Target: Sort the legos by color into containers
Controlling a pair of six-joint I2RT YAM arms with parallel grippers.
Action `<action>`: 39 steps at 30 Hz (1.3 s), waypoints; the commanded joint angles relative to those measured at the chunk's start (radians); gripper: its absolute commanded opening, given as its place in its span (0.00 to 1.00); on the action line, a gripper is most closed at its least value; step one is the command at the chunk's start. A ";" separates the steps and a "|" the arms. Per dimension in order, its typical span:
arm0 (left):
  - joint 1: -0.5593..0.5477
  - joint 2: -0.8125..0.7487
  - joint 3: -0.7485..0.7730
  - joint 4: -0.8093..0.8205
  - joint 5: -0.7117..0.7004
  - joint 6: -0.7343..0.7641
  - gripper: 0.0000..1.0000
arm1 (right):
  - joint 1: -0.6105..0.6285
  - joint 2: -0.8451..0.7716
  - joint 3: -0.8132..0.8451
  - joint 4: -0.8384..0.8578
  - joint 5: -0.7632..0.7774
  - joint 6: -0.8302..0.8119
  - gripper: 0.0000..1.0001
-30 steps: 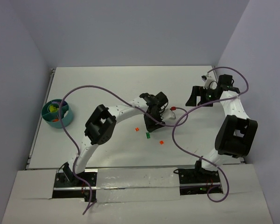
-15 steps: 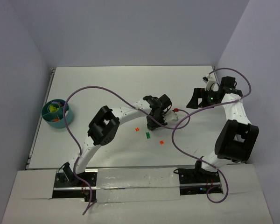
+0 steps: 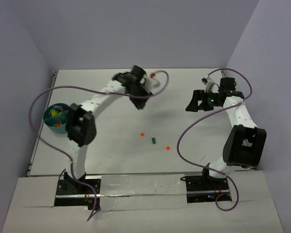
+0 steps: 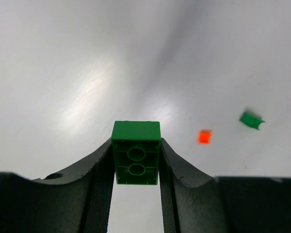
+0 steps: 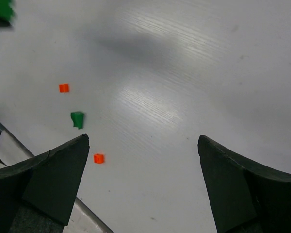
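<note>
My left gripper (image 3: pixel 139 101) is shut on a dark green brick (image 4: pixel 136 153) and holds it well above the table, over the far middle. On the table lie an orange bit (image 3: pixel 142 134), a dark green bit (image 3: pixel 153 141) and a second orange bit (image 3: pixel 168 147). In the left wrist view the green bit (image 4: pixel 251 120) and one orange bit (image 4: pixel 204 137) show too. My right gripper (image 3: pixel 194 103) is open and empty above the far right. Its wrist view shows the green bit (image 5: pixel 77 119) and both orange bits (image 5: pixel 63 88) (image 5: pixel 98 158). The teal bowl (image 3: pixel 52 124) stands at the left edge with coloured pieces inside.
The table's metal left edge (image 3: pixel 41 131) runs just beside the bowl. Purple cables (image 3: pixel 184 131) loop from both arms over the table. Grey walls close the back and sides.
My left arm has swung from the table's middle, near the loose bits, up and back to the far middle, with the green brick in it. My right gripper has shifted slightly left.
</note>
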 commanded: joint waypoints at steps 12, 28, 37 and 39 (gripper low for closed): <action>0.823 -0.788 -0.427 0.155 0.023 -0.100 0.00 | 0.304 0.173 0.227 0.041 0.107 0.016 1.00; 1.206 -0.506 -0.225 -0.122 0.149 0.148 0.00 | 0.360 0.262 0.254 0.053 0.096 0.008 1.00; 1.253 -0.424 -0.207 -0.119 0.042 0.217 0.01 | 0.367 0.210 0.223 0.055 0.087 0.007 1.00; 1.253 -0.402 -0.213 -0.136 0.037 0.256 0.03 | 0.369 0.211 0.226 0.054 0.087 0.007 1.00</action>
